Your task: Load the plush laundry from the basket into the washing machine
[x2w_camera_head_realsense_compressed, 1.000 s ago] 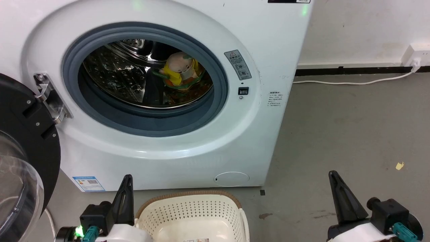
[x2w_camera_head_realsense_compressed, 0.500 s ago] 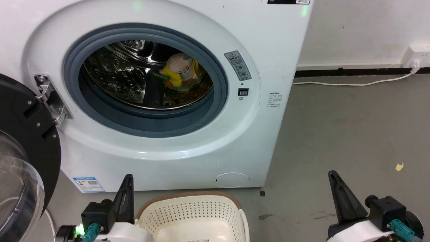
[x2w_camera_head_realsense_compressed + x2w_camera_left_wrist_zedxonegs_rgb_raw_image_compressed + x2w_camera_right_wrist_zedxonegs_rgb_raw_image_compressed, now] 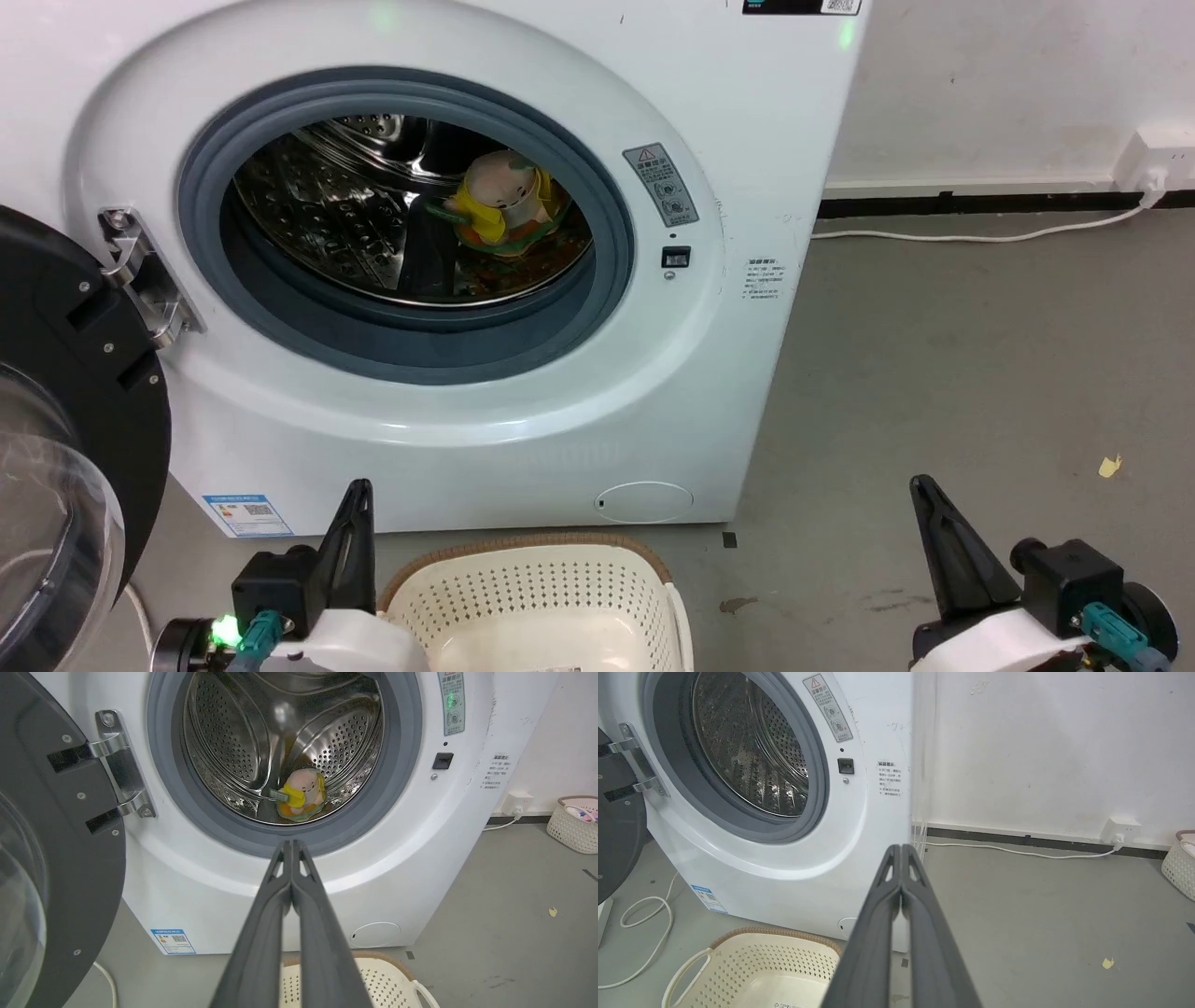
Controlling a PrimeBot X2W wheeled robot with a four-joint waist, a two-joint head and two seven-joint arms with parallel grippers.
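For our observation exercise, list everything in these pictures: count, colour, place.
washing machine: one, white, straight ahead.
door: one, black-framed glass, swung open at left.
plush laundry: apparently two, yellow-beige atop orange-green, inside the machine.
basket: one, cream, brown rim, on the floor before the machine.
second basket: one, cream, far right by the wall.
cable: one, white, along the wall's foot.
paper scrap: one, yellow, floor at right.
left gripper: one, dark, shut, left of the basket.
right gripper: one, dark, shut, above bare floor.
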